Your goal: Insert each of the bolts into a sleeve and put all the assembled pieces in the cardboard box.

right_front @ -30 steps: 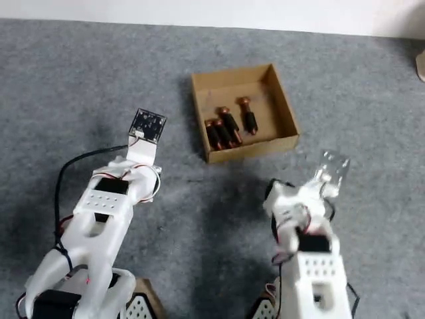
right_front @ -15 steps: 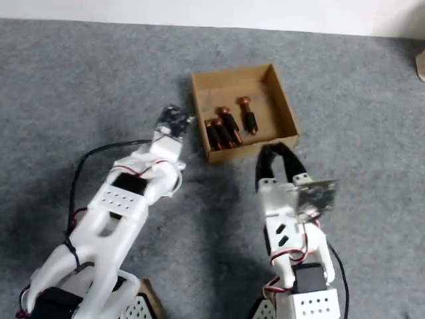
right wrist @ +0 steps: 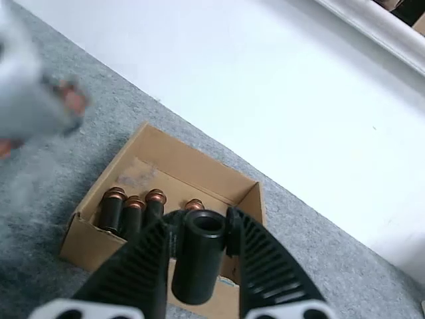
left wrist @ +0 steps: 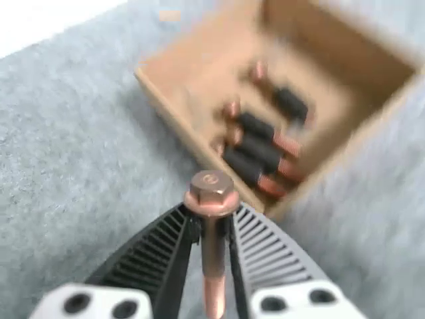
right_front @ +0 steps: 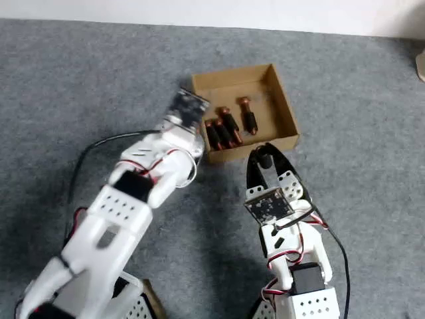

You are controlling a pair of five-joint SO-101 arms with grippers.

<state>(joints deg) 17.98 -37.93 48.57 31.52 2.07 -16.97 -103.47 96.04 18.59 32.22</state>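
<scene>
Over the table from above, both arms have closed in on the cardboard box [right_front: 265,93] within the last second. The left arm [right_front: 149,176] has swung from well out at the box's 9 o'clock up to its 8 o'clock corner, and the right gripper [right_front: 267,158] has come forward to the wall at its 6 o'clock. Four assembled pieces [right_front: 224,131] lie inside. From the left wrist, the left gripper [left wrist: 211,219] is clamped on a copper bolt [left wrist: 211,193], head pointing away from the wrist, with the box beyond the fingertips, its contents too smeared for me to count. From the right wrist, the right gripper is squeezed on a black sleeve [right wrist: 198,256], open bore showing, the box just behind it. To my eye the last pair is being lined up for mating and is not yet joined.
</scene>
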